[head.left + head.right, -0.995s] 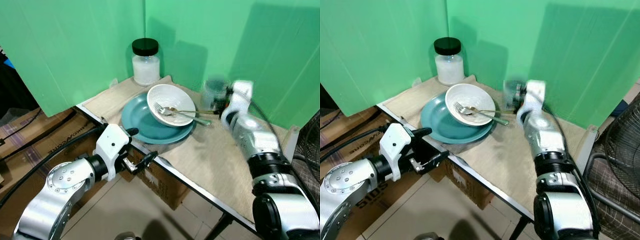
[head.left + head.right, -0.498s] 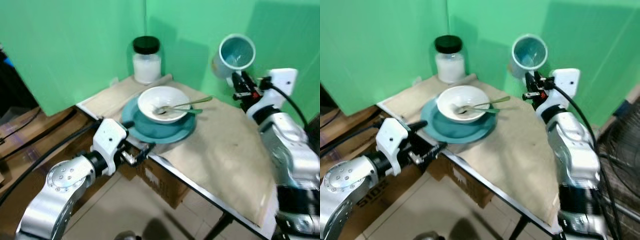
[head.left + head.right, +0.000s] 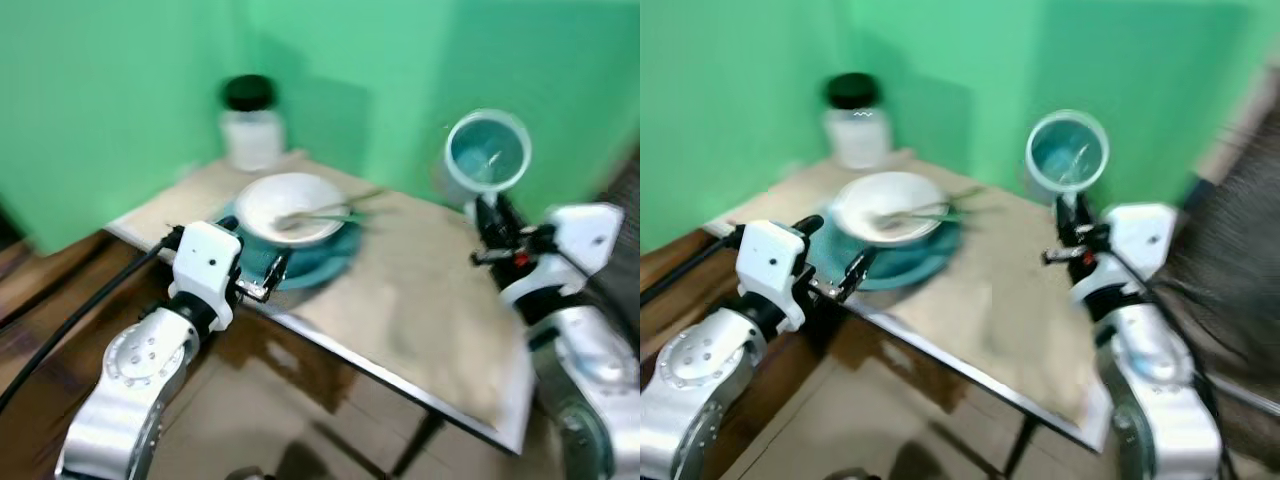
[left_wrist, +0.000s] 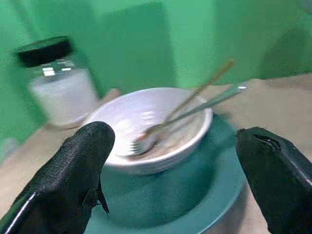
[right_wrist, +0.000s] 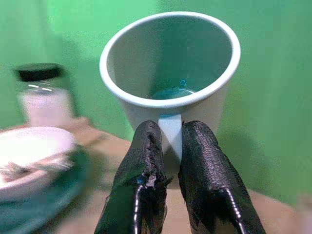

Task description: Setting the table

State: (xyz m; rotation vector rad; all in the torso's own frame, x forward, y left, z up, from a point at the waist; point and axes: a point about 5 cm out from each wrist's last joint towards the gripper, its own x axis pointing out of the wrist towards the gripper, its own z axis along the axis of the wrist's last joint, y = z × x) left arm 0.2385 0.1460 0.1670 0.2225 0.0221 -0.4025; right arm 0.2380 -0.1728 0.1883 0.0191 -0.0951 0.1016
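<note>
Right tool (image 5: pixel 168 146): its 2 fingers are pinched together on the handle of the cup (image 3: pixel 487 152), holding it in the air over the right part of the table (image 3: pixel 440 310), mouth tipped toward the camera.
Cup: white outside, teal inside, looks empty; well clear of the cloth and apart from the dishes.
Left tool (image 4: pixel 170 161): fingers spread wide apart, holding nothing, at the near left edge of the table just in front of the plate (image 3: pixel 330 262).
Dishes: a white bowl (image 3: pixel 285 207) sits on the teal plate, with a fork (image 4: pixel 183 114) and a second utensil resting in it; a black-lidded jar (image 3: pixel 250 125) stands at the far left corner.
Step in hand: carrying the cup to its place, probably right of the plate.
Doing it well: turn the cup upright before lowering, keep the grip firm on the thin handle, set it down on flat cloth near the plate but clear of the utensil handles that stick out to the right, and release only once the base rests fully.
Blur: the head views are smeared, so fine detail is uncertain.
</note>
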